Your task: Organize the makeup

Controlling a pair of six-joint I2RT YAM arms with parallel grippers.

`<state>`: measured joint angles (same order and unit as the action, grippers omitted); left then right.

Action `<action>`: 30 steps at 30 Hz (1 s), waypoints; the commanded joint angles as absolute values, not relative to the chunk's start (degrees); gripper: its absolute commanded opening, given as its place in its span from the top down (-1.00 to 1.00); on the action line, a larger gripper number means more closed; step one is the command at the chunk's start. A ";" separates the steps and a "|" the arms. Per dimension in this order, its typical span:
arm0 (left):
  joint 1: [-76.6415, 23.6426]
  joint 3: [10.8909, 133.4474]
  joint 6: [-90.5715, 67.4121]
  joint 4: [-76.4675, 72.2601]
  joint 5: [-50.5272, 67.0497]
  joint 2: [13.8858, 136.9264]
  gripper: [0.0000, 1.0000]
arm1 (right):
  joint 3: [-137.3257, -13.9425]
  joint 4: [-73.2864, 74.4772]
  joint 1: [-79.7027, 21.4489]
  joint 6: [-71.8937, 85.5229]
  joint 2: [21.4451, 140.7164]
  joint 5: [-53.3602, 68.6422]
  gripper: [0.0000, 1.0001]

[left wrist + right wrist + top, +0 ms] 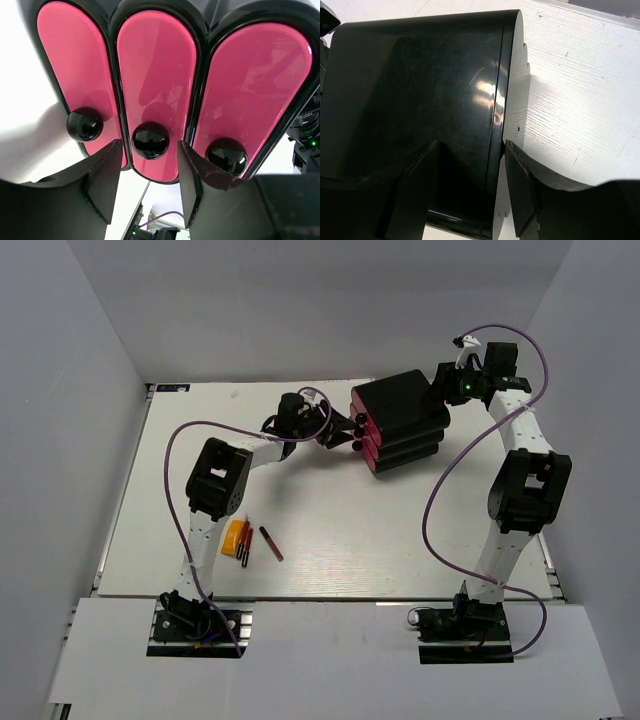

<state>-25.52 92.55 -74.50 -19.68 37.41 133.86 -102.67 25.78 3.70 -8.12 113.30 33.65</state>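
Lying on the white desk (pixel 340 550), well off to the near-left of the black drawer box (pixel 405 405), is the makeup: an orange tube (pixel 234 538), two thin pencils (pixel 245 550) just beside it, and a red pencil (pixel 271 543) a little nearer the box. All look light and stiff. The pencils would likely roll and are best pinched across mid-shaft, the tube across its body.

The left fingers (pixel 105 175) stand apart, straddling the box's middle black knob (pixel 150 140) without touching it. All three pink drawer fronts (pixel 155 75) appear shut, so nothing can go in yet. The right fingers (pixel 415 185) are also spread, at the box's rear edge; whether they touch it cannot be told. The left arm's white lower link (pixel 203 540) stands close to the tube, crowding that side.
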 commanded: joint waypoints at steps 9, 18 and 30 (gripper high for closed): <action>-27.24 95.01 -76.11 -22.32 37.70 136.58 -0.12 | -101.87 32.26 2.29 -9.58 116.02 33.40 -0.20; -27.25 94.66 -78.13 -24.61 37.18 137.28 0.03 | -101.78 32.26 2.20 -9.49 116.02 33.40 -0.20; -27.16 88.07 -78.84 -27.94 37.09 132.64 0.60 | -101.60 32.25 2.64 -9.40 116.37 31.64 -0.14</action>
